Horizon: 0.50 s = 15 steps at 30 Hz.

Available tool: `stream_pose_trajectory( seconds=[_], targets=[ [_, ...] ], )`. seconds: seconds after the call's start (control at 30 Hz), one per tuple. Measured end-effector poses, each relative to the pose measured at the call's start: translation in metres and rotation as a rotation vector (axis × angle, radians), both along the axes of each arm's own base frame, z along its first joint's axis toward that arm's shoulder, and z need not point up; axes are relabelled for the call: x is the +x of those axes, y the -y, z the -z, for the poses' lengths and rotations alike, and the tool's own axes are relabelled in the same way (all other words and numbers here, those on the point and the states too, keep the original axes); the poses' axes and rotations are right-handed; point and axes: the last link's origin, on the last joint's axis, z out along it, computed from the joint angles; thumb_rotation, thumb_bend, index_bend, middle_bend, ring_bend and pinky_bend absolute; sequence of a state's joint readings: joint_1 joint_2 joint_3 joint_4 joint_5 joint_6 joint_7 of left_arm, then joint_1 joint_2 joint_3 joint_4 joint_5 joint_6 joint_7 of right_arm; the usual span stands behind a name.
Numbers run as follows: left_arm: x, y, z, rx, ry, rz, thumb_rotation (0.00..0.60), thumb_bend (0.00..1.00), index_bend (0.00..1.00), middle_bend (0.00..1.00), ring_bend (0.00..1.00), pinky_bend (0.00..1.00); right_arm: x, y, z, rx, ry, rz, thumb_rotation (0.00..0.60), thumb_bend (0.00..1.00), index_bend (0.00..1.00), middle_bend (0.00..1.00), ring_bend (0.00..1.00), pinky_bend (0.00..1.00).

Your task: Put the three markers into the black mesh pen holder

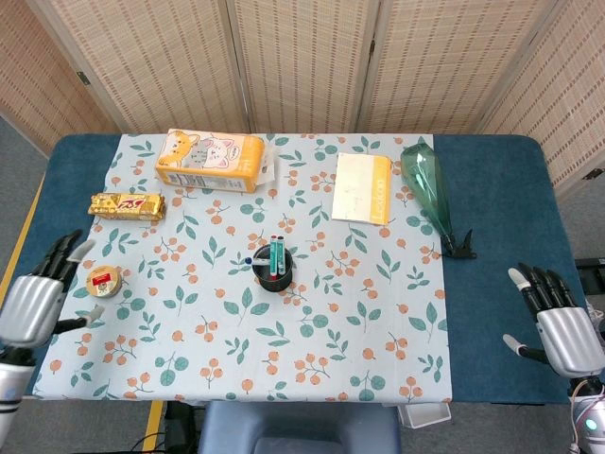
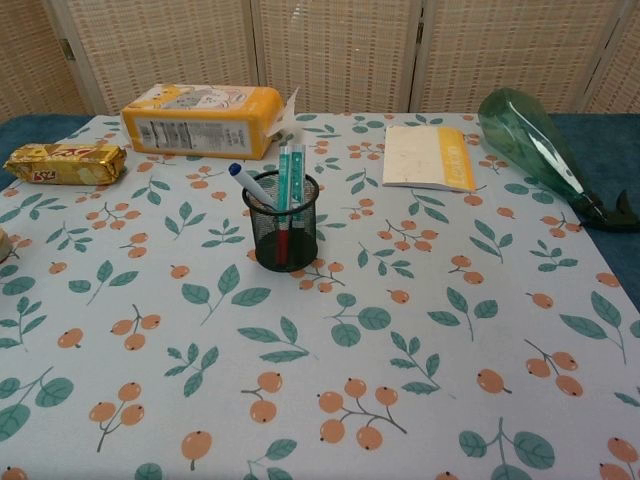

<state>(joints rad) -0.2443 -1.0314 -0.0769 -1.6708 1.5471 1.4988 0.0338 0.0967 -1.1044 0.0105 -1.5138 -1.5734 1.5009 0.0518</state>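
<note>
Looking over a table (image 1: pixel 496 284) under a floral cloth (image 2: pixel 420 330), with a green bottle (image 2: pixel 525 135), an orange box (image 2: pixel 200 120) and a booklet (image 2: pixel 430 157) along the far side. Finding the left hand (image 1: pixel 33 301) off the near left edge and the right hand (image 1: pixel 558 326) off the near right edge, both holding nothing, fingers spread, well apart from the holder.

Finding the holder (image 2: pixel 282 222) upright near the middle of the cloth, with all three markers inside it, so judging the task as good as done. Judging the main risk now to be a tip-over: any reaching back across the cloth, or tugging the cloth, possibly knocking the light, top-heavy holder and spilling its load.

Seeing two green markers (image 2: pixel 290 178) standing side by side, close to vertical, tips down and tops rising above the rim. Seeing the blue-capped marker (image 2: pixel 246 184) leaning on the left rim, long axis tilted, cap pointing up and to the left.
</note>
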Motion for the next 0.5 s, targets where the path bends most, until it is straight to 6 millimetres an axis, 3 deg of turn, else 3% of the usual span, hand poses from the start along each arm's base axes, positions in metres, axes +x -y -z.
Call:
stream_pose_trajectory(
  seconds=[0.07,0.17,0.33,0.5],
  targets=[
    [-0.023,0.026,-0.004,0.087,-0.097,-0.037,0.6,0.17,0.0,0.0,0.0,0.3,-0.005,0.003,-0.001,-0.052,-0.039,0.046,0.6,0.15,0.0,0.0,0.0,0.0],
    [-0.049,0.048,0.0,0.132,-0.186,-0.069,0.6,0.16,0.0,0.0,0.0,0.26,-0.015,0.007,-0.002,-0.136,-0.094,0.136,0.6,0.15,0.0,0.0,0.0,0.0],
    [-0.07,0.055,0.018,0.101,-0.198,-0.074,0.6,0.15,0.0,0.0,0.0,0.19,-0.025,0.009,-0.007,-0.27,-0.141,0.257,0.6,0.15,0.0,0.0,0.0,0.0],
    [-0.071,0.051,0.034,0.035,-0.189,-0.048,0.6,0.15,0.0,0.0,0.0,0.19,-0.02,0.001,-0.009,-0.276,-0.094,0.234,0.6,0.15,0.0,0.0,0.0,0.0]
  ],
)
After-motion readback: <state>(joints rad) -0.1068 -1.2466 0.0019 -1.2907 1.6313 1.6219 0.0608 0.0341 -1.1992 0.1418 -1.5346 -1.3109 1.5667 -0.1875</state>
